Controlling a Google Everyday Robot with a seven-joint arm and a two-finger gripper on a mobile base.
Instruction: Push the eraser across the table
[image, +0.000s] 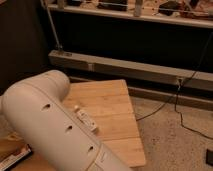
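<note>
White arm link (50, 125) fills the lower left of the frame, a fat rounded tube running from mid-left down to the bottom centre, with three small dark slots along its side. It blocks the left part of the table (112, 102). The table sits centre frame, with light yellowish planks and seams running left to right; its right edge and near right corner are in view. A small pale oblong object, taken to be the eraser (86, 120), lies on the planks at centre-left of the tabletop. It sits just beside the arm link's upper edge, long axis angled toward the lower right. Cannot tell whether it touches the arm. Gripper not in sight, hidden behind the arm link or past the frame edge; its fingers are pressed together, and nothing shows whether they pinch anything. Right of the table is speckled grey floor (175, 145), with a thin black cable (157, 106) trailing across it from a wall socket toward the table's right side. Behind the table a long pale ledge (130, 67) runs across the middle of the frame, with dark panelling above it. A metal shelf rail (150, 17) crosses the top, with clutter on it too dim to name. In the lower left corner, below the arm, there is some flat reddish-brown material, not identifiable.
</note>
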